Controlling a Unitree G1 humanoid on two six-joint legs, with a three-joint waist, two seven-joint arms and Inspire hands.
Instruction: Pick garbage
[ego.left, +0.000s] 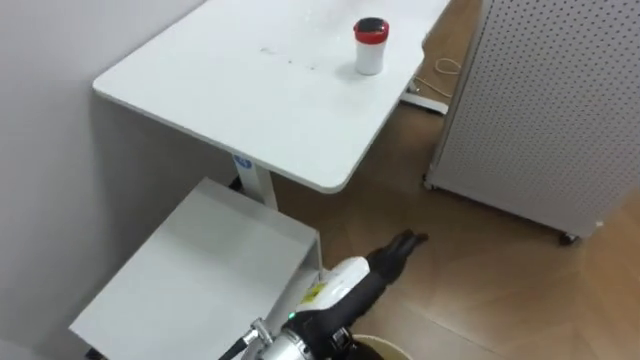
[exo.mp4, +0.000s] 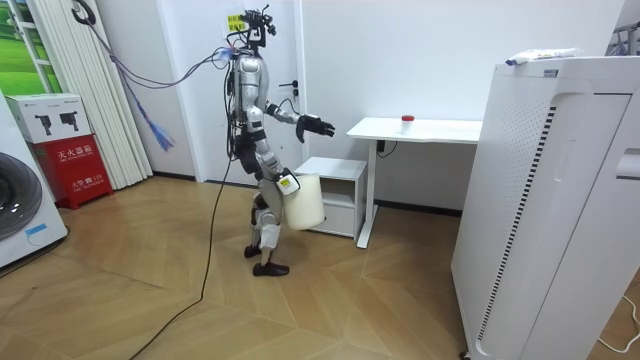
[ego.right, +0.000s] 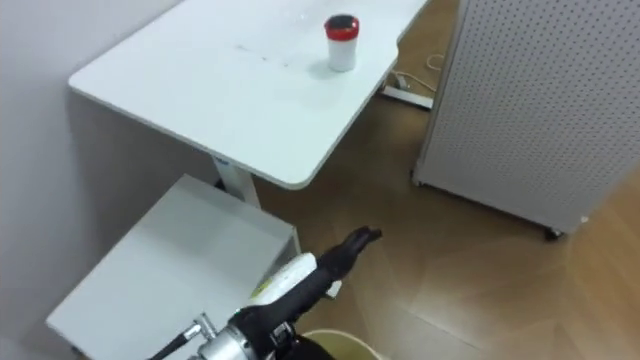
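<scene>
Because the red-capped container (ego.left: 370, 45) stood upright far along the white desk (ego.left: 250, 100), well apart from the hand, you probably needed to step closer and approach it from above. The left hand (ego.left: 400, 246) reached forward, short of the desk, fingers loosely straight, holding nothing.
</scene>
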